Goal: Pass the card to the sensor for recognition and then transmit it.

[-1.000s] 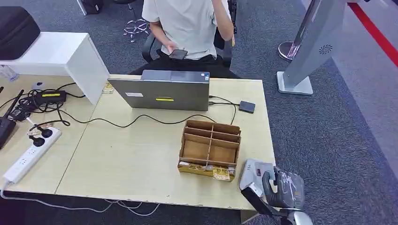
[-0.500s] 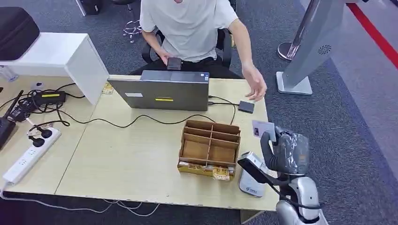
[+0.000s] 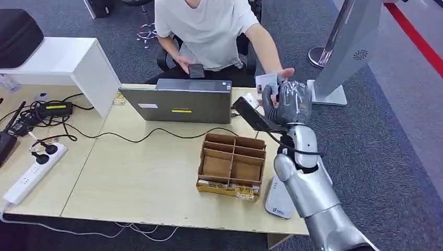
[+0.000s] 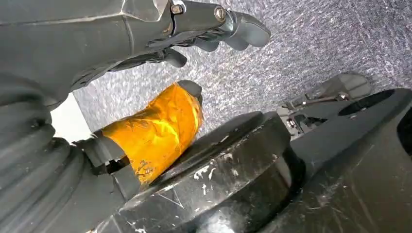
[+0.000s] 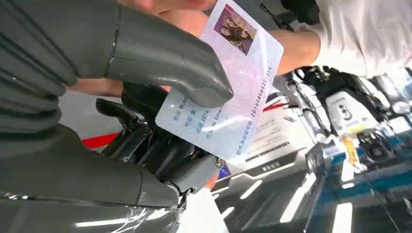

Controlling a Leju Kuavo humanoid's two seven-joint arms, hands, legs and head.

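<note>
Head view showed your right hand (image 3: 290,100) raised at about one o'clock over the far corner of the table (image 3: 141,178), pinching the card (image 3: 266,81) upright between thumb and fingers, right beside the open palm of the seated person (image 3: 209,26). Right wrist view confirmed the grasp: the thick thumb (image 5: 165,63) pressed on the card's (image 5: 228,87) face, most of the card standing free of it. You appeared to be on the handover, so you would have done well to keep the card's free edge toward that palm, hold the arm steady, and loosen the pinch only once the person had taken hold, since a card let go early could drop to the floor. Your left hand (image 4: 160,126) hung low over the carpet, fingers spread and grasping nothing. You had one card, one white sensor (image 3: 278,201) on the table edge at five o'clock, one divided cardboard box (image 3: 232,166), one laptop (image 3: 177,102) and one person.
</note>
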